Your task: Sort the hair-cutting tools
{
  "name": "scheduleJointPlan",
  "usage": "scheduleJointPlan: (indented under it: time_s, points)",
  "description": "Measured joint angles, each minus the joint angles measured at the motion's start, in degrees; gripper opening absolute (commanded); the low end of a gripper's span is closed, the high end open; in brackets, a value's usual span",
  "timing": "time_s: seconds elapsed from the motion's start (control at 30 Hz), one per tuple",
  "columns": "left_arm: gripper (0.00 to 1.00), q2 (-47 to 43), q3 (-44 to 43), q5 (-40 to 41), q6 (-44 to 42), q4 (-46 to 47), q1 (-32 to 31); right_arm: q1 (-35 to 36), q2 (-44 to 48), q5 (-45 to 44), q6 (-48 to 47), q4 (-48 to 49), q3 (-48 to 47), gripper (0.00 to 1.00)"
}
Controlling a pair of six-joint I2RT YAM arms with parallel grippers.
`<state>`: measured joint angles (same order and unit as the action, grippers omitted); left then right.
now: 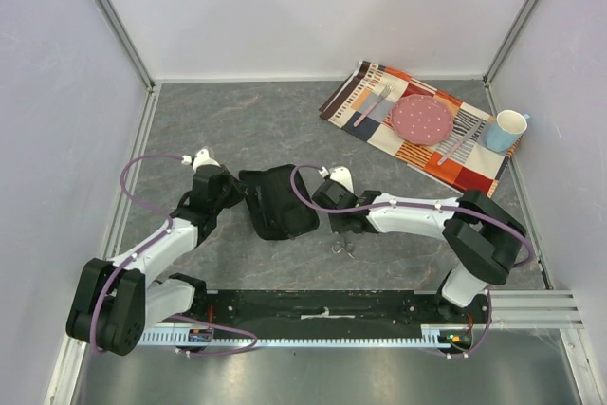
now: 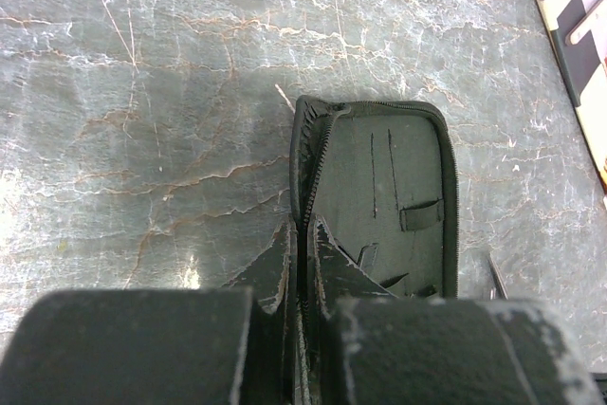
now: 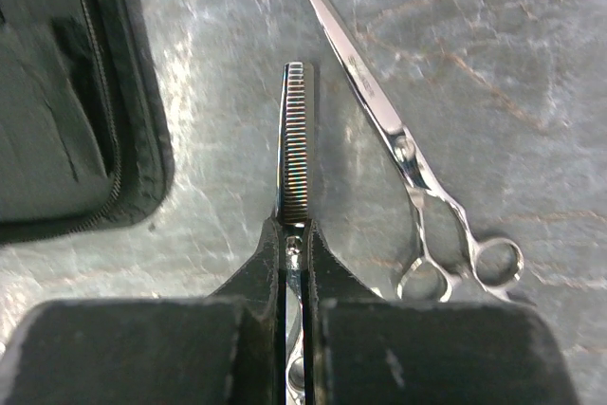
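My right gripper (image 3: 297, 225) is shut on the toothed silver thinning scissors (image 3: 296, 139), blade pointing away, held over the tabletop. The plain silver scissors (image 3: 398, 144) lie on the table just to their right; in the top view they are hidden under my right arm (image 1: 339, 218). The open black case (image 2: 389, 196) lies flat in the middle (image 1: 277, 201). My left gripper (image 2: 305, 230) is shut on the case's zipped edge at its left side (image 1: 230, 192). Sewn slots and loops show inside the case. A thin metal tip (image 2: 497, 275) shows right of the case.
A patterned placemat (image 1: 379, 130) at the back right carries a pink dotted plate (image 1: 422, 119), a pale fork (image 1: 373, 104) and knife (image 1: 462, 139). A light blue cup (image 1: 506, 130) stands at its right end. White walls enclose the grey marble table.
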<state>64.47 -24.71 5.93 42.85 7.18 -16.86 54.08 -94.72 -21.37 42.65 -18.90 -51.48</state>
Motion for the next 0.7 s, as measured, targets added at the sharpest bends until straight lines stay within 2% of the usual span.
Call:
scheduleJointPlan:
  time_s: [0.2,0.43,0.7]
  points:
    - [0.02,0.0,0.0,0.0,0.0,-0.9,-0.1,2.4,2.5,-1.1,-2.4,-8.0,-2.5,0.00]
    - [0.02,-0.1,-0.1,0.0,0.0,-2.4,-1.0,7.0,4.2,-1.1,-4.2,-12.1,-7.0,0.00]
    - [0.02,-3.1,-0.1,0.5,1.5,-5.1,-2.9,11.9,0.1,3.2,-6.4,-13.9,-15.0,0.00]
